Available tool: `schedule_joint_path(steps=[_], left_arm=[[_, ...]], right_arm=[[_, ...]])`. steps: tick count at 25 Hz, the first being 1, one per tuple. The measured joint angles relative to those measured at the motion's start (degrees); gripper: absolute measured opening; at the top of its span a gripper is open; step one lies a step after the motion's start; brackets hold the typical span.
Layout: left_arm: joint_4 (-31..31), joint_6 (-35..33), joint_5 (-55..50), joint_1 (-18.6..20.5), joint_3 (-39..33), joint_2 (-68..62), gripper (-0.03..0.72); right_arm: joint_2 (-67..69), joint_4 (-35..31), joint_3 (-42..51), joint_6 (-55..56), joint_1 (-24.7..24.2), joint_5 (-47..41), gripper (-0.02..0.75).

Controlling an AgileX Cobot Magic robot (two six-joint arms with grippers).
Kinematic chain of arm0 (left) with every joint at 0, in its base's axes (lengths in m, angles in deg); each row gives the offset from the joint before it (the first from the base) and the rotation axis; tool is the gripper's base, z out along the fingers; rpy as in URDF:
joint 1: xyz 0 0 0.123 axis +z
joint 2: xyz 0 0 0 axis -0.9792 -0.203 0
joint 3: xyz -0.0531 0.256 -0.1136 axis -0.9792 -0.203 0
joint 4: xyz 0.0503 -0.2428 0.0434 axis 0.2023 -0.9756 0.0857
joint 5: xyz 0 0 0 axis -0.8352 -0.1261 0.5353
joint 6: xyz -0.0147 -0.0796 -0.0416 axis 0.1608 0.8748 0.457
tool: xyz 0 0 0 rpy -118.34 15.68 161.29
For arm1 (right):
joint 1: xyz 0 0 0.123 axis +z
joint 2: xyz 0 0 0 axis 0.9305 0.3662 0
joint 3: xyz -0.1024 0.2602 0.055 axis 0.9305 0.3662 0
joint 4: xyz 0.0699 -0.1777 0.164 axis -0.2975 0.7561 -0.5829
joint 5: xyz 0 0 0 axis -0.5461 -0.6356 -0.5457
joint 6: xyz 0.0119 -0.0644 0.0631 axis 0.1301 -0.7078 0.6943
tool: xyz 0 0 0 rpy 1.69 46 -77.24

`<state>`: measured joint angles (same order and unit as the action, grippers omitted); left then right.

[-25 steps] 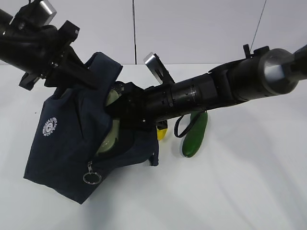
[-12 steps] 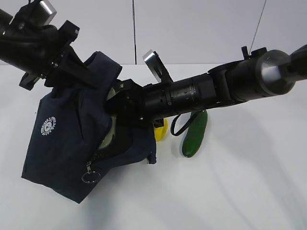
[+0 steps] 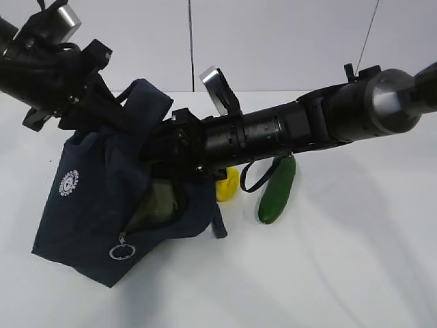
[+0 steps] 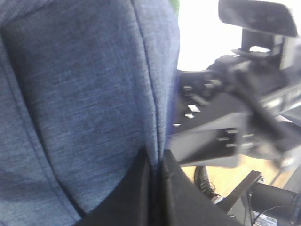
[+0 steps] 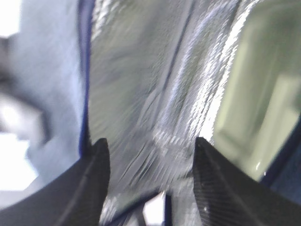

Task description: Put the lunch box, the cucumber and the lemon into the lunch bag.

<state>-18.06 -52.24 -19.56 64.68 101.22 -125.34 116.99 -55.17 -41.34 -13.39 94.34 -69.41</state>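
The right gripper (image 5: pixel 149 181) stands with its jaws apart and nothing between them, inside the mouth of the lunch bag (image 3: pixel 102 205), facing the silvery lining; the lunch box (image 5: pixel 256 117) shows pale green just to one side of it in the right wrist view, and in the exterior view its lid shows dimly through the opening, low in the bag. The left gripper (image 4: pixel 155 188) is pinched together on a fold of the bag's navy fabric and holds that side up. The risk, as I judge it, lies in the way out: the right arm fills much of the opening, so a finger could catch the lining or the rim and drag the bag over, or tip the box back out. If the left pinch slipped, the mouth would sag shut over the arm. The lemon (image 3: pixel 228 184) and the cucumber (image 3: pixel 277 191) lie on the worktop just beside the bag, toward its far edge, under the right arm; a low withdrawal might knock them rolling.
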Motion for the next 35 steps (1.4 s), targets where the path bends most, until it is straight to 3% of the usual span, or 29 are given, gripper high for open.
schedule_joint_path(steps=[10, 24, 31, 35], left_arm=[[2.69, 0.00, -0.24, 0.00, 0.00, 0.00, 0.000], [5.62, 0.00, -2.55, 0.00, 6.10, -0.12, -0.001], [6.67, 0.00, -3.75, 0.00, 6.76, -0.12, -0.001], [8.23, 0.00, -3.87, 0.00, 6.76, -0.12, -0.001]], right_arm=[[0.00, 4.23, 0.00, -0.33, -4.02, -8.17, 0.425], [-1.55, 4.76, 0.00, -0.20, -5.24, -8.61, 0.425], [-2.34, 5.04, 0.00, 4.97, -5.69, -9.02, 0.425], [-2.34, 8.33, 0.00, 5.62, -7.33, -9.11, 0.425]])
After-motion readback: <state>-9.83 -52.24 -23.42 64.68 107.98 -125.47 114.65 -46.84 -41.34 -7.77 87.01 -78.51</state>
